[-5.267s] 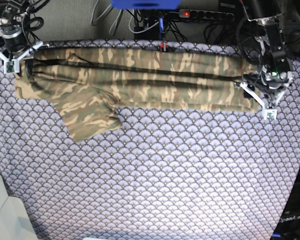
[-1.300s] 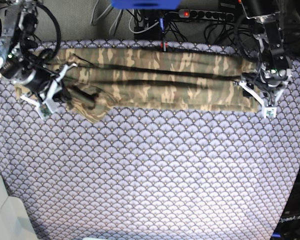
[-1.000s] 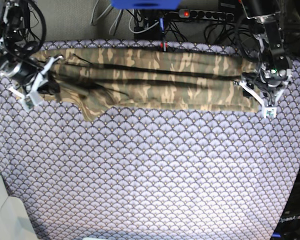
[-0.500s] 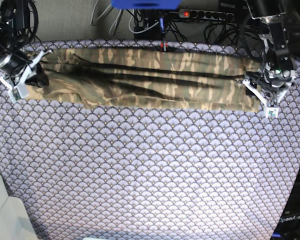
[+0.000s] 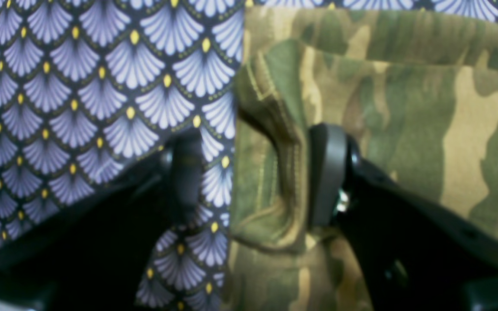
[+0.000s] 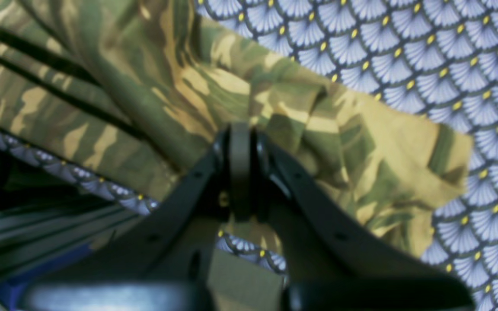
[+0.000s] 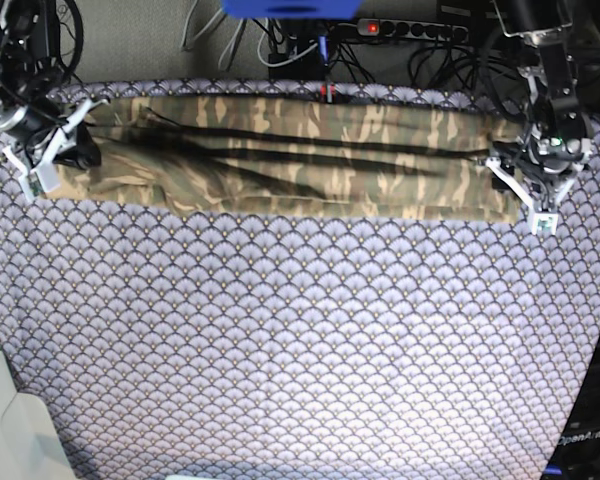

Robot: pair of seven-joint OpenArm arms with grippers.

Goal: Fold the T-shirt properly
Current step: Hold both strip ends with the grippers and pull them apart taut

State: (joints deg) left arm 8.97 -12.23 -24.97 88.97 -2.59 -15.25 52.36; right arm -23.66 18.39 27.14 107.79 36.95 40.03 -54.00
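The T-shirt (image 7: 280, 160) is laid as a long narrow band along the far edge of the surface (image 7: 300, 340). The right tool (image 6: 240, 172) is clamped on its sleeve end. The left tool (image 5: 253, 177) is held apart, straddling a hem. Next, both ends need gripping and folding crosswise. Cables are seen behind the surface.

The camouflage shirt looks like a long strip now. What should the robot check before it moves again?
1. Right gripper pinching the olive, brown and tan camouflage cloth T-shirt: ok, jaws shut on a bunched fold.
2. Left gripper gripping the hem: not ok, jaws stand apart around it.
3. Shirt lies as one long band: ok.
4. Shirt lies on the purple fan-patterned tablecloth: ok.
5. Layers even underneath: cannot tell.
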